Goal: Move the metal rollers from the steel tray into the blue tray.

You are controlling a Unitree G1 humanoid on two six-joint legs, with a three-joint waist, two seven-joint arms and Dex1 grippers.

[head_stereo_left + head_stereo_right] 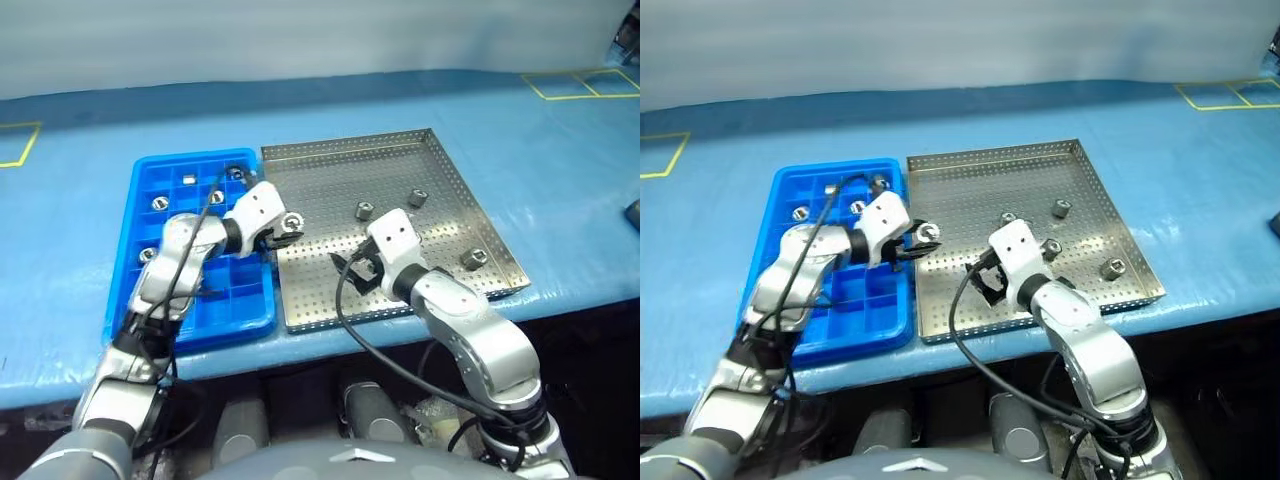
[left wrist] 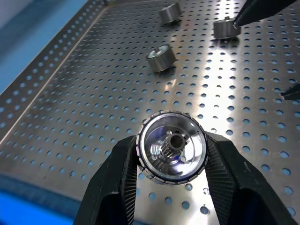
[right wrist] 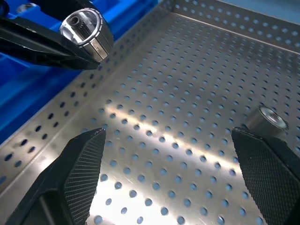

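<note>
Head stereo pair high above both trays; wrist cameras close over the steel tray (image 1: 455, 190), facing opposite ways.

The left arm (image 1: 190, 262) covers part of the blue tray (image 1: 140, 190); a dark object (image 1: 632, 212) on the surface (image 1: 80, 200) is cut off.

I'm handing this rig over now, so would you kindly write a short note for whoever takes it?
Left gripper: shut on a roller, held above the steel tray's left part, beside the blue tray.
Right gripper: open, empty, over the steel tray.
Done: several rollers sit in blue tray compartments.
Left: place the held roller, then move the four loose rollers from the steel tray.
</note>
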